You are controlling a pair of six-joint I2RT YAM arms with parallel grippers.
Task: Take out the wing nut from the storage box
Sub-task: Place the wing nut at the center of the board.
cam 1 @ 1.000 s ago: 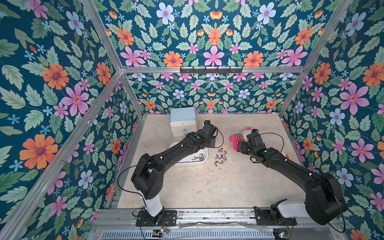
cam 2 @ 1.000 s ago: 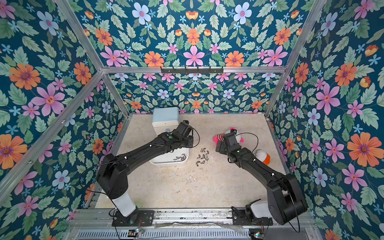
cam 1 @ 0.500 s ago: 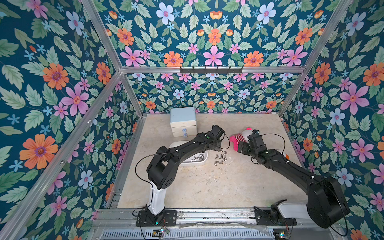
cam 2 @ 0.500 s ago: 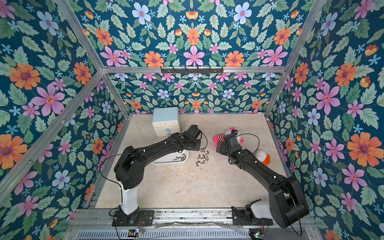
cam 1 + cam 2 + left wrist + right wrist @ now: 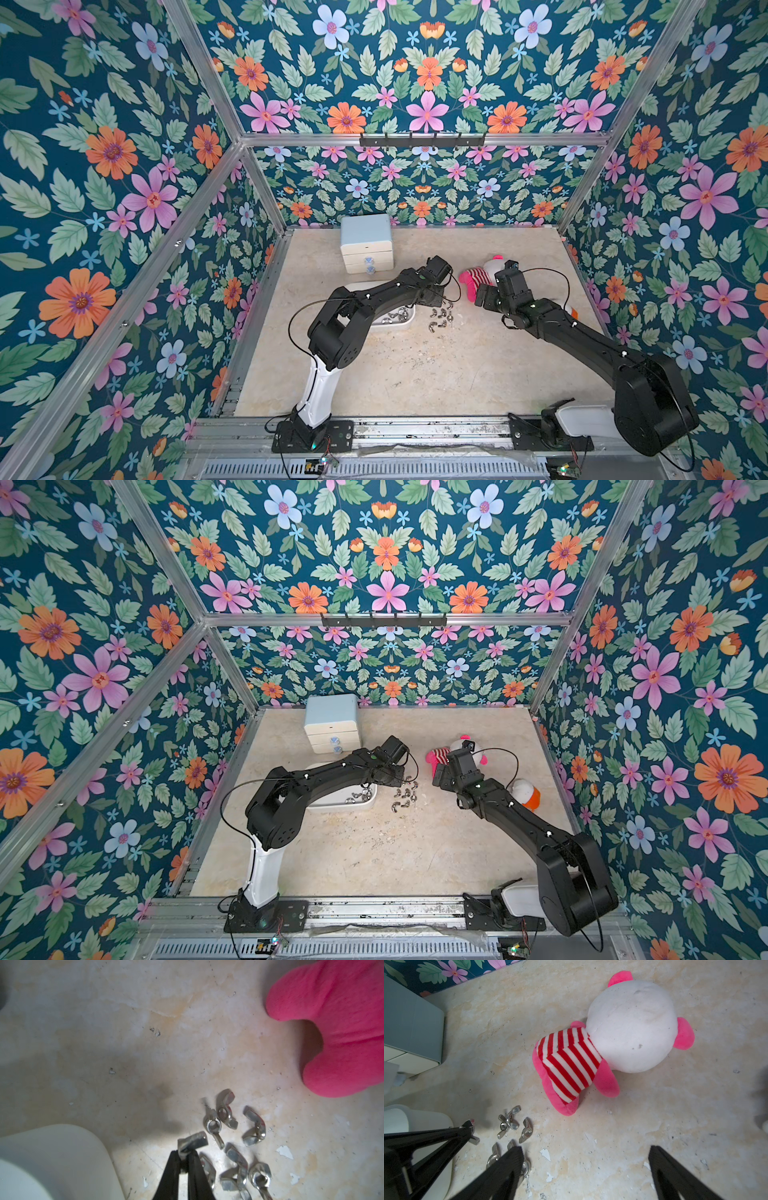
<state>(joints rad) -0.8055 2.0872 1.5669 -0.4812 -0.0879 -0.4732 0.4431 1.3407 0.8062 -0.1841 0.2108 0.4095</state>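
Left pincer [image 5: 185, 1154], clamped on a wing nut [image 5: 193, 1142], hangs over the desk [image 5: 104, 1043]. In a top view the storage box [image 5: 406, 321] lies at its nine o'clock. Right pincer [image 5: 585, 1150] is spread wide, farther off.

A robot test booth in a lab is shown: a beige desk [image 5: 415, 374] is enclosed by flower-printed panels [image 5: 104, 166] held in aluminium rails [image 5: 291, 139], and the left arm [image 5: 386, 293] and the right arm [image 5: 582, 332] are bolted to a metal base rail [image 5: 415, 430].
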